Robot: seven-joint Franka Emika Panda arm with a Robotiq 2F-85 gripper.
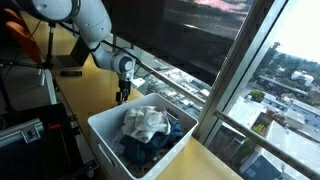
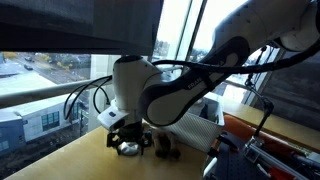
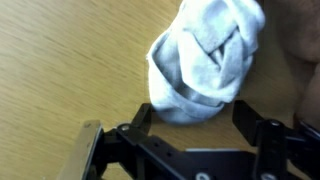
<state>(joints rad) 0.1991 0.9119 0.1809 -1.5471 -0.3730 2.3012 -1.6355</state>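
Observation:
In the wrist view a white balled-up cloth (image 3: 205,55) lies on the light wooden tabletop (image 3: 60,70). My gripper (image 3: 193,115) is lowered over it, jaws open, with the near end of the cloth between the two black fingers (image 3: 140,118). The left finger sits right at the cloth's edge; the right finger stands a little apart from it. In both exterior views the gripper (image 1: 122,97) (image 2: 128,145) points straight down at the table, and the cloth shows between its fingers in the second.
A white bin (image 1: 100,125) stands close beside the gripper, holding a white garment (image 1: 147,122) on dark clothes (image 1: 150,152). A window rail (image 1: 180,85) and glass run along the table's far edge. A small dark object (image 2: 168,152) lies near the gripper.

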